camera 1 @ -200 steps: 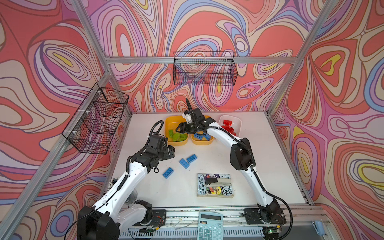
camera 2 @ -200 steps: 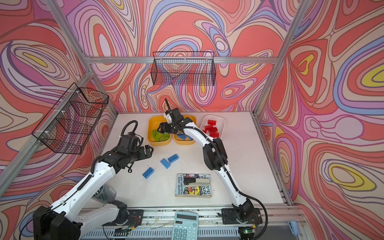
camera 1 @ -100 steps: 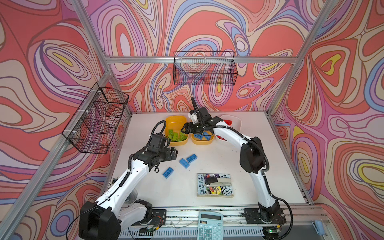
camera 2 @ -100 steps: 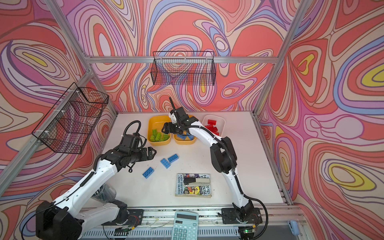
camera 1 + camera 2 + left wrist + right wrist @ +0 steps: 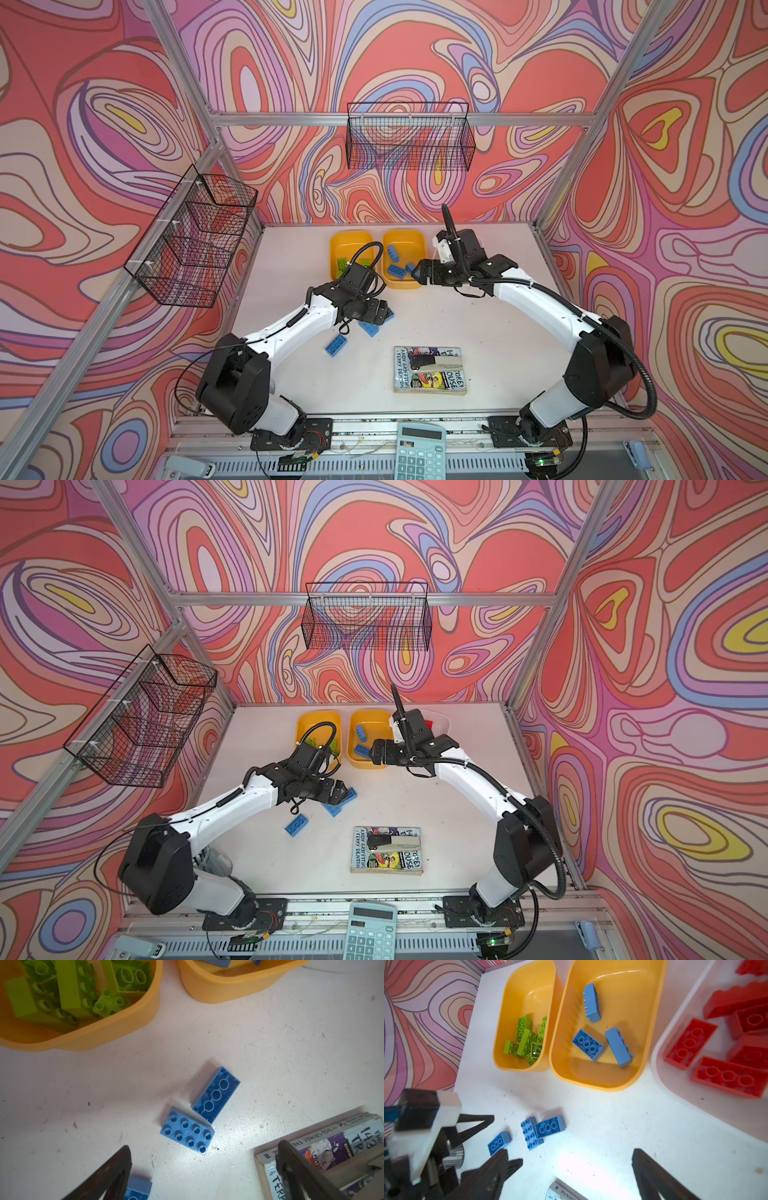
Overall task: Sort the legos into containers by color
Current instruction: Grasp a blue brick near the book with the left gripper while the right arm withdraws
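1. The left orange-yellow tub (image 5: pixel 529 985) is sitting at the back of the table (image 5: pixel 478 332) and holding a heap of lime green bricks (image 5: pixel 527 1043).
2. The left gripper (image 5: pixel 387 314) is hanging over the loose blue bricks (image 5: pixel 336 345). Its jaws are spread wide with nothing between them.
3. The loose blue bricks, three in all, are lying on the bare table in front of the tubs. The studs-up brick (image 5: pixel 187 1136) is touching the upturned brick (image 5: pixel 216 1095) at a corner. The third brick (image 5: pixel 499 1142) is lying slightly apart, on the left arm's side.
4. The middle orange-yellow tub (image 5: pixel 623 991) is holding three sorted blue bricks (image 5: pixel 588 1044).
5. The right gripper (image 5: pixel 571 1153) is hovering just in front of the middle tub, with its jaws wide apart and empty.
6. The white tub (image 5: pixel 706 1105) is standing just beside the middle tub and holding only red bricks (image 5: pixel 729 1078).
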Controlling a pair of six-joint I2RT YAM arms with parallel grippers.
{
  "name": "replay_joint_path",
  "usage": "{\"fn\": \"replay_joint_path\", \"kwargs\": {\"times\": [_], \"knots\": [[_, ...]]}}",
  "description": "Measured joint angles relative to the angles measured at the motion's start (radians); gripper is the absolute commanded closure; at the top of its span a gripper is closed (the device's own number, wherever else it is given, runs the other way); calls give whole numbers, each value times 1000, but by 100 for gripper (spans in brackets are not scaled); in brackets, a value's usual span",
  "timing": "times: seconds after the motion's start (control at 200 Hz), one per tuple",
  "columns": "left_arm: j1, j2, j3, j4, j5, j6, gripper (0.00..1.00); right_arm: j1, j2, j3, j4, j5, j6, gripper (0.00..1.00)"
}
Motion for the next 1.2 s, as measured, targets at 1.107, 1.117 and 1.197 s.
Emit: {"fn": "replay_joint_path", "kwargs": {"times": [1.107, 1.117, 1.197], "knots": [[-106, 367, 157, 21, -158, 174, 60, -102, -176, -69, -158, 116, -8, 2], [-106, 367, 156, 21, -158, 173, 61, -102, -176, -68, -159, 116, -8, 2], [-106, 368, 156, 18, -157, 172, 69, -102, -175, -60, -163, 116, -10, 2]]}}
